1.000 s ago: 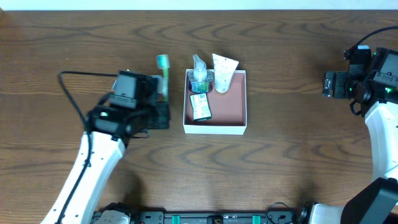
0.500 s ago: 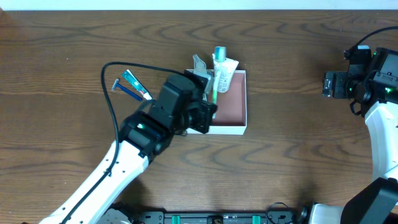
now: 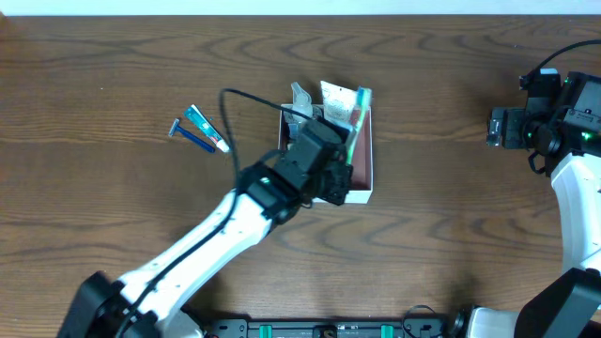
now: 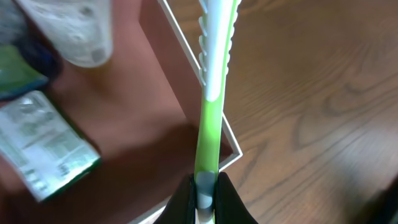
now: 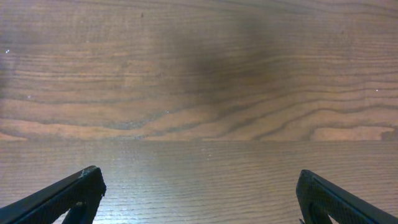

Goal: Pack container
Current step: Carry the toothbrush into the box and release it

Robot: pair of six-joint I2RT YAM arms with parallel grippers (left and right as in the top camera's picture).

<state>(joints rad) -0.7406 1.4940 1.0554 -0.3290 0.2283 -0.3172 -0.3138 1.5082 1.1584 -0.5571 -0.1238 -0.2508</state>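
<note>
Two arms | left end effector (image 4: 204, 190) clamps toothbrush (image 4: 211, 93) over container (image 3: 360, 196) | right end effector (image 5: 199, 179) wide

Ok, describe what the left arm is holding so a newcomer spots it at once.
Find the white-walled container mid-table. Above its right side, the left pincer grips a toothbrush. It is the only long, thin green-and-white stick there, unlike the squat white tube.

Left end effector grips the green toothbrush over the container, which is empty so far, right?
Not empty: the left wrist view shows a white tube and a green-and-white packet in the container. The left end effector does grip the green toothbrush over it.
</note>
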